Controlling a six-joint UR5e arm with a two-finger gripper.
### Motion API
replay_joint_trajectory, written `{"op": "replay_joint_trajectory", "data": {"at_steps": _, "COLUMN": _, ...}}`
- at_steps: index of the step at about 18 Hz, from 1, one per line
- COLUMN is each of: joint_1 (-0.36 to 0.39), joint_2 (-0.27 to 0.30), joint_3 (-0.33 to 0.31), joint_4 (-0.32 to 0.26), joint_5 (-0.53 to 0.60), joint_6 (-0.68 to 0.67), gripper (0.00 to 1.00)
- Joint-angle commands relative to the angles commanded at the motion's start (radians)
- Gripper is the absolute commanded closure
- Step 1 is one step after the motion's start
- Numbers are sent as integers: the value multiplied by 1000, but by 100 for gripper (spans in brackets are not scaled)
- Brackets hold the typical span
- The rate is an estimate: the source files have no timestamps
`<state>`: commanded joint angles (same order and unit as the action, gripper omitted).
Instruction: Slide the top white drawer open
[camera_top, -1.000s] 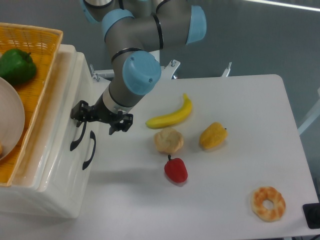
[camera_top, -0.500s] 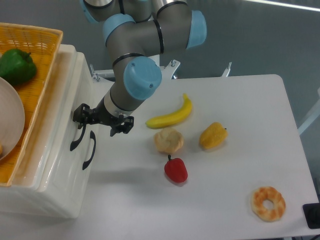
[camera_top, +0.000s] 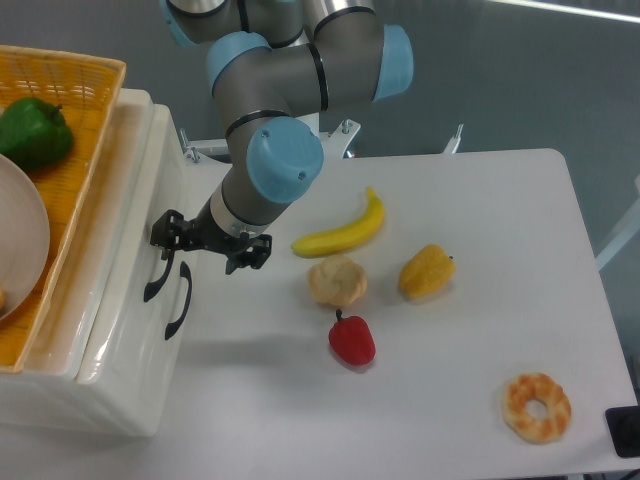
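Observation:
The white cabinet stands at the left edge, its front facing right. The top white drawer (camera_top: 118, 240) carries the left of two curved black handles (camera_top: 154, 280). Its glossy rim shows as a strip beside the basket, pulled out a little. My gripper (camera_top: 170, 238) sits at the upper end of that handle, its black fingers wide open. The lower drawer's handle (camera_top: 178, 300) lies just to the right, untouched.
A yellow wicker basket (camera_top: 85, 120) on the cabinet holds a green pepper (camera_top: 33, 130) and a white bowl (camera_top: 20, 240). On the table lie a banana (camera_top: 345, 232), a bread roll (camera_top: 337, 281), a yellow pepper (camera_top: 426, 271), a red pepper (camera_top: 352, 340) and a bagel (camera_top: 537, 407).
My gripper has crept right and slightly down, and the upper handle has come along with it. The top drawer's front has slid out a little.

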<state>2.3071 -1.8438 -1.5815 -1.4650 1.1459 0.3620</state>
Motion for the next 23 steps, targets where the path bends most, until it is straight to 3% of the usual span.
{"op": "replay_joint_trajectory", "data": {"at_steps": 23, "joint_1": 58, "joint_2": 3, "joint_3": 17, "joint_4": -2, "joint_5": 41, "joint_6": 14, "gripper": 0}}
